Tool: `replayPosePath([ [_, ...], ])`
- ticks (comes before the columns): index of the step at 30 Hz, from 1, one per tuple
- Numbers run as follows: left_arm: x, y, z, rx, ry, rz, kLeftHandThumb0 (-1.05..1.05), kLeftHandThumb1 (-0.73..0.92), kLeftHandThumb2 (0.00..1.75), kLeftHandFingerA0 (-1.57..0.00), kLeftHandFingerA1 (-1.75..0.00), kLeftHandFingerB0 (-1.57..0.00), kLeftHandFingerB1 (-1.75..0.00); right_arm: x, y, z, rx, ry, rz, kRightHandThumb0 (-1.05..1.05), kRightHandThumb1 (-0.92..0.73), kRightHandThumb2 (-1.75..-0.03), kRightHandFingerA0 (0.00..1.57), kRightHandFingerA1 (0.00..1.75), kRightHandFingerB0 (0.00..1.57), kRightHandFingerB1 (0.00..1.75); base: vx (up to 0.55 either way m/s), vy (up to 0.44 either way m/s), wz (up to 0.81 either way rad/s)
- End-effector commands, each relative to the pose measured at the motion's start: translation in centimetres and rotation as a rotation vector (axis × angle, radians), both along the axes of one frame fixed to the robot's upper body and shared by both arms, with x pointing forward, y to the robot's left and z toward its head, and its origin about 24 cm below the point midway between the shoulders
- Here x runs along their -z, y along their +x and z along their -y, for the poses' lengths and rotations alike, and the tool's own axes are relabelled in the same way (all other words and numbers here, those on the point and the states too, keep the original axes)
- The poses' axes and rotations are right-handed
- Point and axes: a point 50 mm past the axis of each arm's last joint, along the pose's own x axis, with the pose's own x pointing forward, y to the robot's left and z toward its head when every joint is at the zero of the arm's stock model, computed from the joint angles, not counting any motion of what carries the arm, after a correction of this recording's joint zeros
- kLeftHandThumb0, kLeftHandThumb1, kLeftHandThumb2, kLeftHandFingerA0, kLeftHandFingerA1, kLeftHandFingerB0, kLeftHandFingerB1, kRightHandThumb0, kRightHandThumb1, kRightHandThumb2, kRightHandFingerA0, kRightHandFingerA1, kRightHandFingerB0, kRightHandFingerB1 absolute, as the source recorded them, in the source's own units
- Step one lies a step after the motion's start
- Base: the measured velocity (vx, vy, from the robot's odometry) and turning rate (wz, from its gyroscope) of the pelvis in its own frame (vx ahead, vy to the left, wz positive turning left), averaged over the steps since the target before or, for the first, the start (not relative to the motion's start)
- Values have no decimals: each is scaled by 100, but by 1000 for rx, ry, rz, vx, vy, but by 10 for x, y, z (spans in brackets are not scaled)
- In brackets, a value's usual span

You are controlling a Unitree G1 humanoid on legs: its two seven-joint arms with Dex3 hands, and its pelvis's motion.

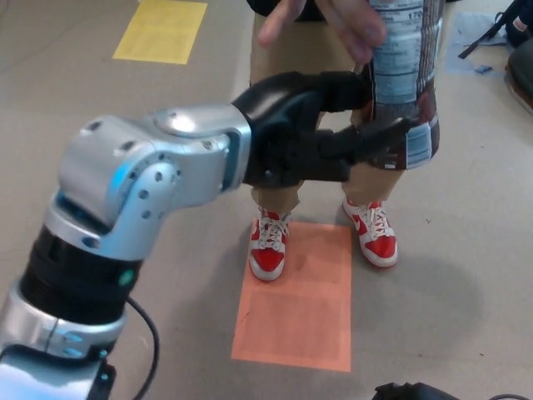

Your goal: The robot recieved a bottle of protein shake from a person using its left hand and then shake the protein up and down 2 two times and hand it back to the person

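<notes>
**Handover at the bottle: left hand closing in, person not yet clear**

Far left, the left arm [141, 192] rises from the bottom-left corner of the view: a black ribbed forearm sleeve, then a brushed silver housing with rounded corners and small screw holes. A thin black cable loops beneath it. Beyond the wrist the left hand [321, 133] is matt black and blocky. Its fingers [379, 137] are spread wide around the lower part of the bottle [405, 83], one reaching across the front of the label, the thumb side lying higher; whether they bear firmly on it cannot be told.

The bottle stands upright near the top edge, right of centre: a cylinder in a glossy wrapper, white with printed text above, dark brown below, with a small barcode panel at the foot. The person's hand [333, 21] is at its upper part, fingers loosely open and blurred; contact there is unclear.

Behind are khaki trousers [287, 58], red-and-white laced shoes [268, 247] and an orange rectangle [300, 300] on the smooth grey floor [450, 283]; a yellow rectangle [162, 29] lies top left. The right hand is out of view.

Judged from the frame, this is either the receiving or the returning exchange; which one, and whether shaking is done, cannot be determined.
</notes>
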Motion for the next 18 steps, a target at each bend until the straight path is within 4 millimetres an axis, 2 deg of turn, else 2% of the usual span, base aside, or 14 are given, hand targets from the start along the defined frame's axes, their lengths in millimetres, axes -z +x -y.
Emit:
replayPosePath([
  [1,6,6,-2,-137,23,84,-76,41,74,0,-8,0,0,2,-4,2,7,5,-7,-46,-50,-115,104,101,91,82,0,0,0],
  [4,7,9,-3,-171,-1,98,-75,40,69,-3,-16,0,0,1,-3,2,9,11,-4,-46,-49,-115,105,101,92,81,0,0,0],
  [5,7,10,-3,-180,-1,111,-74,39,71,0,-13,0,0,1,-2,2,8,11,-3,-47,-51,-112,107,101,97,71,0,0,0],
  [6,7,11,-3,-187,-2,122,-74,39,71,0,-13,0,0,1,-2,2,5,9,-2,-47,-51,-112,107,101,97,71,0,0,0],
  [7,7,12,-3,-210,-4,139,-70,51,56,0,-15,0,-5,1,-2,2,4,6,-5,-47,-50,-115,104,101,91,81,0,0,0],
  [8,7,14,-3,-224,-7,149,-71,43,80,0,-9,0,-5,1,-2,3,3,4,-6,-47,-49,-114,104,101,91,81,0,0,0],
  [10,7,16,-4,-243,-20,153,-70,42,79,0,-10,0,-7,0,-2,3,0,1,5,-47,-48,-114,105,100,92,81,0,0,0],
  [11,6,18,-5,-249,-15,165,-72,44,80,0,-8,0,-4,-1,0,1,-2,1,14,-47,-48,-112,108,98,97,71,0,0,0],
  [12,6,19,-6,-256,-10,172,-75,45,80,0,-6,0,-2,-1,1,1,-2,0,12,-47,-47,-114,107,103,91,81,0,0,0],
  [18,7,25,-12,-291,2,194,-77,46,81,0,-4,0,0,-1,1,3,-3,0,1,-46,-47,-116,105,99,90,80,0,0,0],
])
